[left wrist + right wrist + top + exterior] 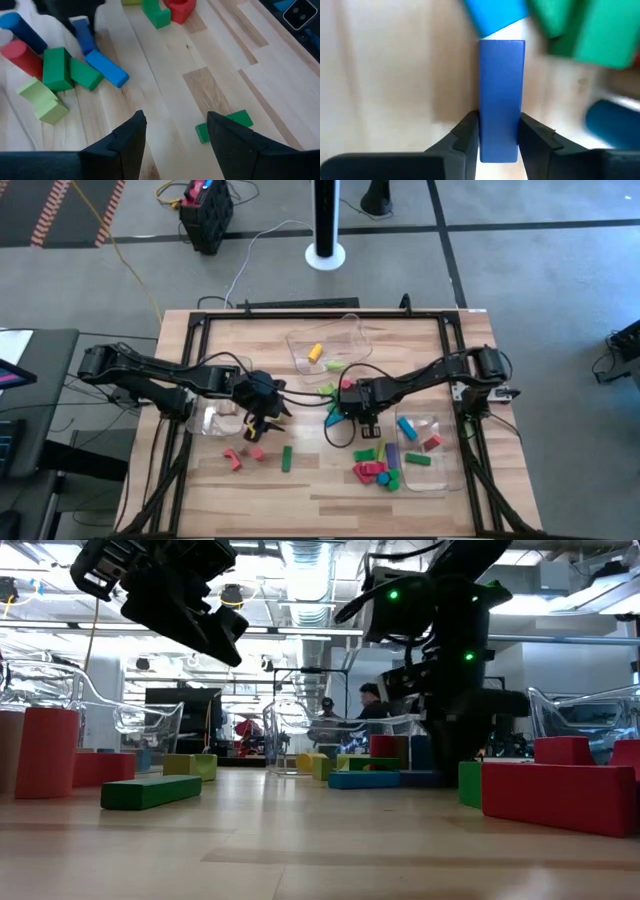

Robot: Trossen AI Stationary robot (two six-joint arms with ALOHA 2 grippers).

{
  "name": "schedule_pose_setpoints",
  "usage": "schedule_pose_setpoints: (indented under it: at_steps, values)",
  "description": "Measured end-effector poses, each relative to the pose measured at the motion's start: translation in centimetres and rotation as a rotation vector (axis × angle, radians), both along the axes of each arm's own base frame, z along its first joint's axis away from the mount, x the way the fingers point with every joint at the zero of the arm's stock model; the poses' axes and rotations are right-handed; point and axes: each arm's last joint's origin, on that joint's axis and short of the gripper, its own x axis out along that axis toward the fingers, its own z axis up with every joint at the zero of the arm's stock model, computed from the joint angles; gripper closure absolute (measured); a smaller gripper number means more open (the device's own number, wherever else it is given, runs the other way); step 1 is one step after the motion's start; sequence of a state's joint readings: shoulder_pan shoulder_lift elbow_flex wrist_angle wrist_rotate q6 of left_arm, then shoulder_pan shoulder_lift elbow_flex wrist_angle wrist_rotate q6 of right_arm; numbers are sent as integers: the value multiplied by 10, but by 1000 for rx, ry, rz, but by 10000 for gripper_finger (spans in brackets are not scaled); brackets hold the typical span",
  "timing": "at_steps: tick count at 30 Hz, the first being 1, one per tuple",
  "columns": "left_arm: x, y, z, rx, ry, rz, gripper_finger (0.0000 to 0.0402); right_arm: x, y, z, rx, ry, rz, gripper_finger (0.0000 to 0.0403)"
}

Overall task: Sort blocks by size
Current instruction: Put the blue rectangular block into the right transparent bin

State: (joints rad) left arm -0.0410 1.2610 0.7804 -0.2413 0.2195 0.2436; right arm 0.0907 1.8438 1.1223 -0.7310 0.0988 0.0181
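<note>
Two dark arms reached in over the wooden table from its opposite sides. The right gripper was low at the table's middle, its two fingers pressed against the long sides of a dark blue bar, so it was clamped on that bar; in the high view the arm hid the bar. Just beyond the bar's far end lay a lighter blue block and a green block, both touching or nearly touching it, though I cannot tell which.

The left gripper hung above the table left of centre, fingers spread apart with nothing between them. A green bar lay flat on the wood below it, partly behind one finger. Farther off in that view sat a light blue bar, two green blocks, a pale green block, a red cylinder and a blue cylinder.

From above, a red arch and another small red block lay near the front left, with the green bar between them and the main cluster of red, green, purple and blue blocks at front centre. Three clear plastic bins stood on the table: the rear one held a yellow block, the right one held a light blue, a red and a green block, and the left one sat under the left arm.
</note>
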Motion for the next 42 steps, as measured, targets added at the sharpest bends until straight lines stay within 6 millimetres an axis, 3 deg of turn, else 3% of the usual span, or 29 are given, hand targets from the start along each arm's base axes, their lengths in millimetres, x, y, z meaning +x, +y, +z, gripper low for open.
schedule_pose_setpoints:
  at_steps: [10, 20, 30, 36, 42]
  values:
    - [5, 0, 6, 40, -89, -21, 198, -7, 19, 62, 47, -296, 9, 266]
    - [16, 0, 26, 134, -359, -67, 198, -13, 33, 119, 101, -644, 77, 260]
    - [22, -1, 42, 259, -578, -141, 198, -5, 34, 129, 117, -775, 100, 257]
    - [33, -8, 32, 303, -614, -227, 198, 2, 32, 138, 167, -880, 152, 256]
    - [45, -10, 28, 325, -695, -207, 198, 3, 30, 139, 203, -889, 174, 257]
